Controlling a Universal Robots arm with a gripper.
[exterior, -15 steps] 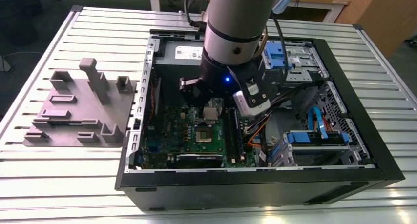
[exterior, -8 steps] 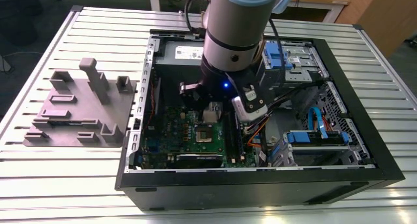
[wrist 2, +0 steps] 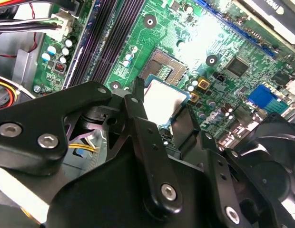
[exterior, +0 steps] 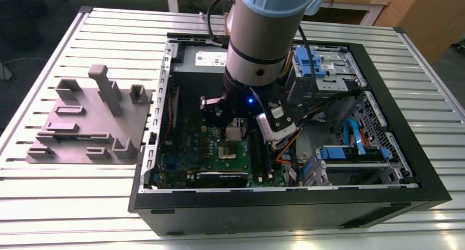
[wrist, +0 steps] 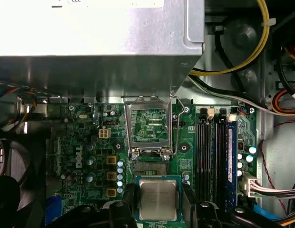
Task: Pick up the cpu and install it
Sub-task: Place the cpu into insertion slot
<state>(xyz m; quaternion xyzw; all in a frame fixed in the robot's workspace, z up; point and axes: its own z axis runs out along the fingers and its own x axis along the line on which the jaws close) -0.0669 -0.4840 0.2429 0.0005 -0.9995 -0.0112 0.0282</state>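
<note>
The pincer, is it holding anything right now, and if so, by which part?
Yes. The pincer holds the cpu by two opposite side edges, one finger on each, over the motherboard.

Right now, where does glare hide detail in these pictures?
In the second wrist view, glare whitens the chip and a patch of the green board; in the first wrist view, the metal box is washed out; the exterior view has glare on the table's slats at lower right.

Raised socket frame (wrist: pixel 150 124) and memory slots (wrist: pixel 214 156) border the open socket (wrist: pixel 150 167).
</note>
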